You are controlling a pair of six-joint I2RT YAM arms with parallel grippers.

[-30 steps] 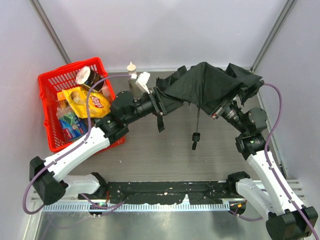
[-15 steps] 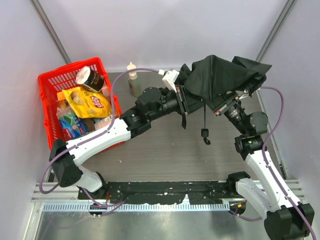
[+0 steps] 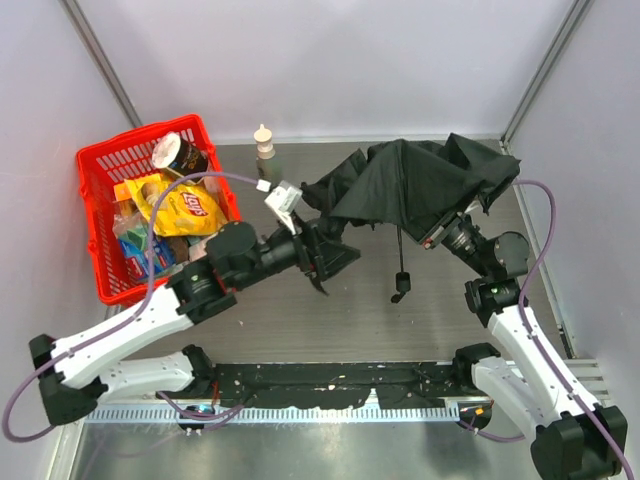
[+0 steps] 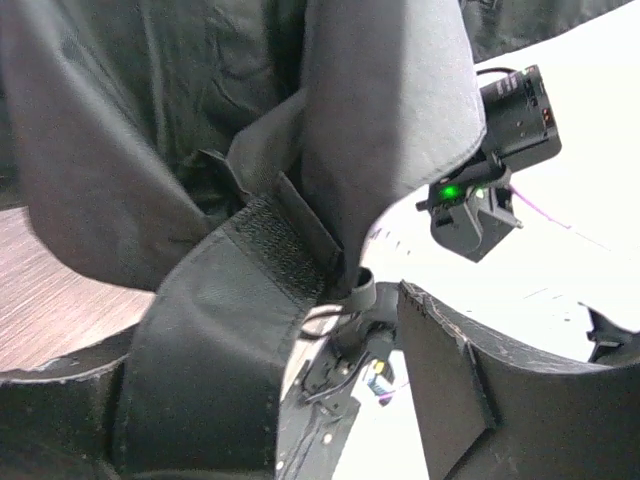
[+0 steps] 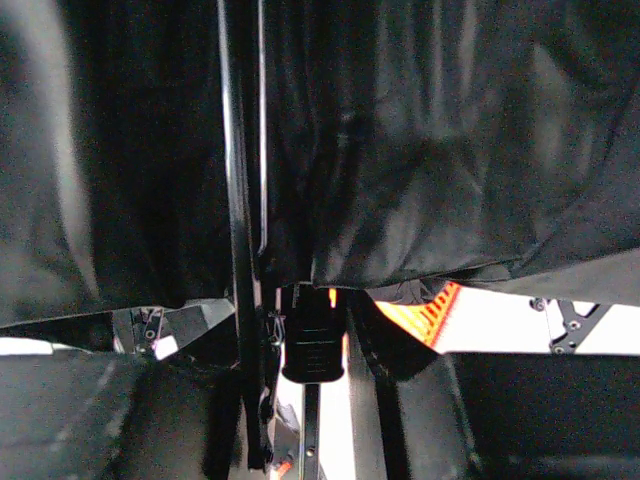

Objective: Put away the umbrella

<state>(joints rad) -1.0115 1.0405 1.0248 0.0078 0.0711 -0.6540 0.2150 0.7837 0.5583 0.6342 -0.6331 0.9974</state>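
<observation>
The umbrella point(image 3: 410, 180) is up in the air at the back right, its dark canopy spread. Its thin shaft point(image 3: 398, 245) hangs down to the small handle point(image 3: 400, 280) and wrist loop point(image 3: 396, 297). My left gripper point(image 3: 335, 255) is below the canopy's left edge. In the left wrist view its jaws stand apart. The closing strap point(image 4: 230, 330) and a fold of fabric lie over one finger, and the other finger point(image 4: 450, 390) is bare. My right gripper point(image 3: 438, 235) is under the canopy's right side. There a black rod point(image 5: 240, 200) runs down in front of dark fingers, whose state is unclear.
A red basket point(image 3: 100, 165) with snack bags and a cup stands at the back left; a strip of it shows in the right wrist view point(image 5: 420, 312). A small bottle point(image 3: 264, 140) stands at the back beside it. The grey walls close in on both sides.
My left arm has pulled back left and down from under the canopy. The canopy has spread back to the left, and the shaft and handle have swung slightly left. The right arm has barely moved.
</observation>
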